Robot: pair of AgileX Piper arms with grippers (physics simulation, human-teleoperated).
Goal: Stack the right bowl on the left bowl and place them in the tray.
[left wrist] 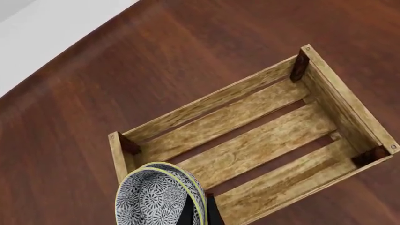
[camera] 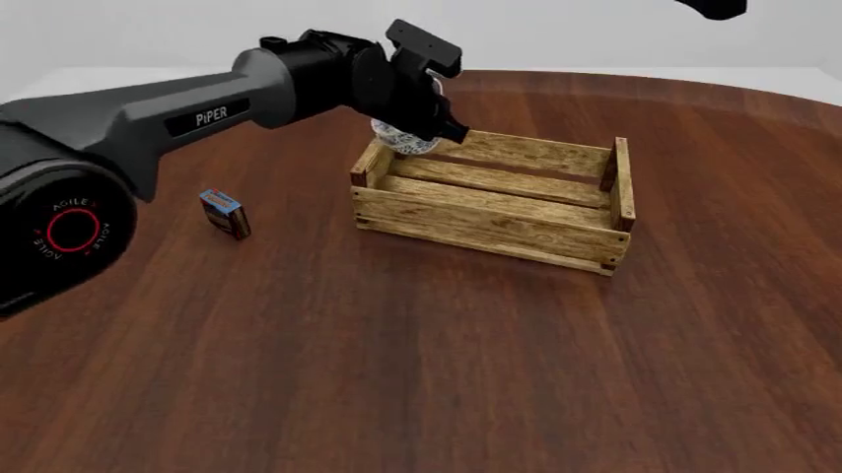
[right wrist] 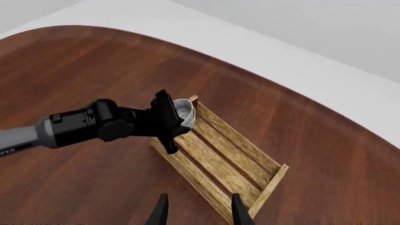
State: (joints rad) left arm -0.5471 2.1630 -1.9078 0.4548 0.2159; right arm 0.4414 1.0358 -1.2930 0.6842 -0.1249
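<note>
My left gripper is shut on the rim of two nested speckled bowls. The left bowl sits inside the right bowl, of which only an outer edge shows. In the front view the stacked bowls hang tilted above the far left corner of the tray, with the left gripper on them. The tray holds nothing. My right gripper is open and holds nothing, raised high above the table, with the tray and bowls below it.
A small blue box lies on the brown table left of the tray. The left arm stretches across the table's left side. The right arm shows only at the top right edge of the front view.
</note>
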